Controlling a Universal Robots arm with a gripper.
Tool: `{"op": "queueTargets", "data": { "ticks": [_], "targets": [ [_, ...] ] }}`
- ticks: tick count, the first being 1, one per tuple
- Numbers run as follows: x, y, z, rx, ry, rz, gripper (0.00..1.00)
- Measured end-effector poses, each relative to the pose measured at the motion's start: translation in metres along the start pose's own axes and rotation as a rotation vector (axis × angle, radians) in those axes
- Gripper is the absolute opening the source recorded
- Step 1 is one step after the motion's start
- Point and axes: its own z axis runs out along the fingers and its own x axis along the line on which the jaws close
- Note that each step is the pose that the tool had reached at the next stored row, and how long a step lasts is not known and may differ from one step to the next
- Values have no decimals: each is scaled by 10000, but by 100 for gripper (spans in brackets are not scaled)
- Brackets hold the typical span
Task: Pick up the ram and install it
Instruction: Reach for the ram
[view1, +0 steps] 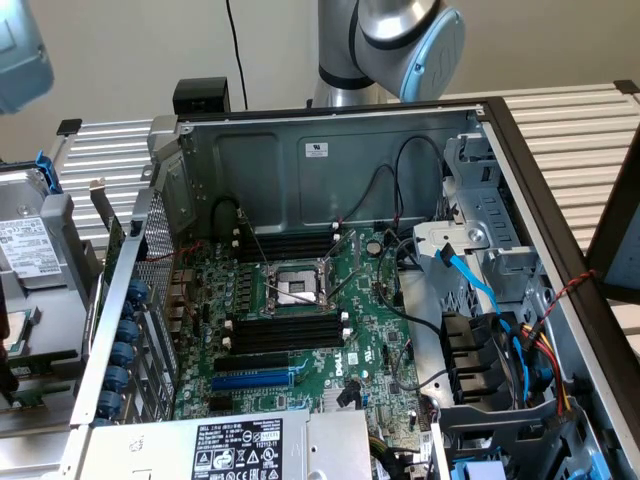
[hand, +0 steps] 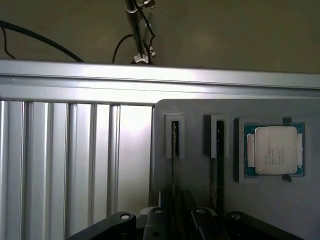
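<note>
Ribbed aluminium table (hand: 60, 165), satin; matt grey plastic tray (hand: 195, 170); processor lid (hand: 276, 150) dull metal.

In the exterior view the arm (view1: 345, 50) stood at the top centre of the frame, a silver tube running up out of the picture. A thick joint (view1: 410, 35) sat just beside it toward the exterior view's right, closed by a pale blue cap. In the upper left corner hung a blurred rounded piece (view1: 20, 55) of the same pale blue; which part of the arm it was could not be told. The wrist view caught the hand (hand: 189, 220) as black links with round pivot pins.
</note>
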Motion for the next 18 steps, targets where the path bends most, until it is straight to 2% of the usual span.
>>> {"op": "queueTargets", "data": {
  "ticks": [11, 14, 15, 18],
  "targets": [
    [-7, -2, 3, 3, 0, 0, 24],
    [-7, -2, 3, 2, 0, 0, 22],
    [-7, -2, 3, 2, -1, 0, 14],
    [-7, -2, 3, 2, -1, 0, 14]
  ]
}}
